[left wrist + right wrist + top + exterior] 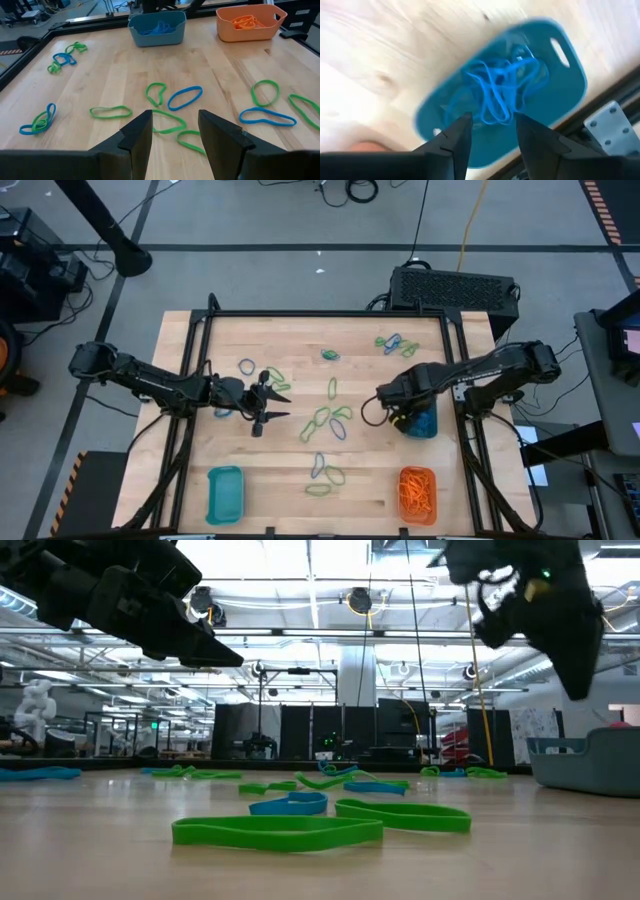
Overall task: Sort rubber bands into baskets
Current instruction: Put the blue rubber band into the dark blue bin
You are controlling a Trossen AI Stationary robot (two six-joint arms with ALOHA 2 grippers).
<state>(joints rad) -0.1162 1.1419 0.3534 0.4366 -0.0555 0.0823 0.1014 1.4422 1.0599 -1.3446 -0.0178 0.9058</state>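
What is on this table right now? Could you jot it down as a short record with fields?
Surface: wooden table
Baskets: teal basket at the left front, looking empty; orange basket at the right front, with orange bands; blue basket under the right arm, with blue bands
Loose bands: green and blue rubber bands scattered mid-table
Left gripper: jaws open, above the table's left side
Right gripper: jaws open, over the blue basket
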